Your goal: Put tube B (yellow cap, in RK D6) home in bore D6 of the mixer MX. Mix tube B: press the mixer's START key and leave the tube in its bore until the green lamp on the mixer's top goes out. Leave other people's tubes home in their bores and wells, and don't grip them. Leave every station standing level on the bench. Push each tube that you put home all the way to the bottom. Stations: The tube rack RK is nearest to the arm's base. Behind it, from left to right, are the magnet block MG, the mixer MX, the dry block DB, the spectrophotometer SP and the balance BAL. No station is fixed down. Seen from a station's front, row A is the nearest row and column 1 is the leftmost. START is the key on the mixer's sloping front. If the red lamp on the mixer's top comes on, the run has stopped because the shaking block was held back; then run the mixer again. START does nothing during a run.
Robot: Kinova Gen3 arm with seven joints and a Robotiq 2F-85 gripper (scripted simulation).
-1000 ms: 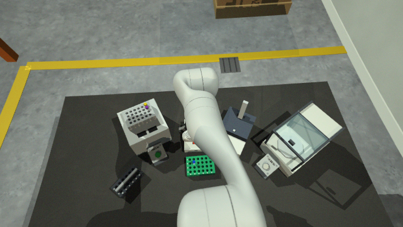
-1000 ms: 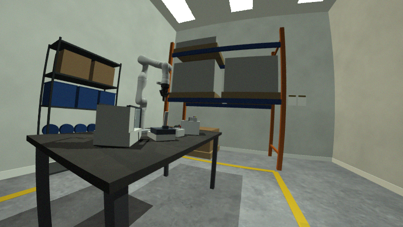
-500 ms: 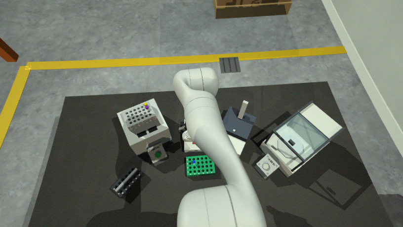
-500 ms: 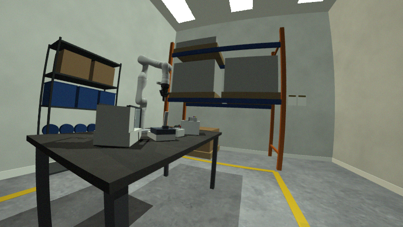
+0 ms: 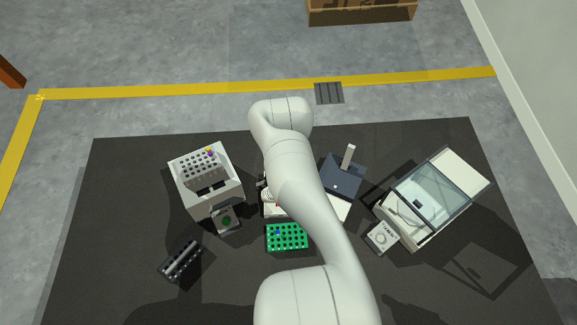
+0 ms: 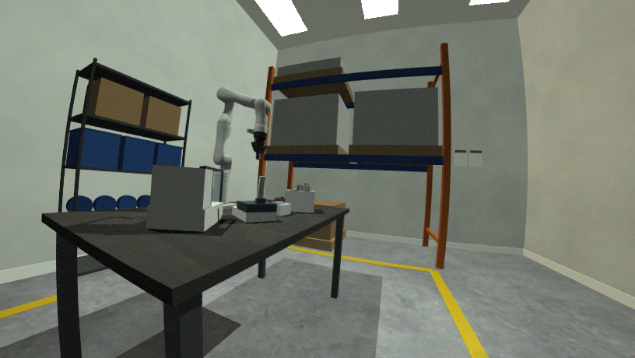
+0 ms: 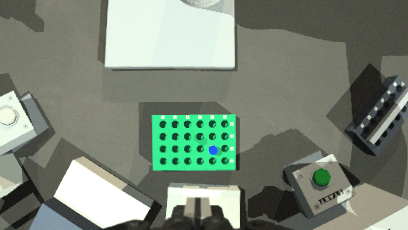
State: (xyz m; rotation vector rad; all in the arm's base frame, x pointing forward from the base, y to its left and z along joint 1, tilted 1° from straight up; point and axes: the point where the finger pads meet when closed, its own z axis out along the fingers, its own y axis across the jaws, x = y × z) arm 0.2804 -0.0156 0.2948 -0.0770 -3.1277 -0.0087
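Yellow-capped tube B (image 5: 208, 148) looks home in mixer (image 5: 230, 201) D6; seating depth and whether it's mixed, can't tell. End effector (image 6: 258, 156)'s narrow, empty.

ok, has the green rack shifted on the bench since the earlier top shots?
No, the green rack sits the same against the bench.
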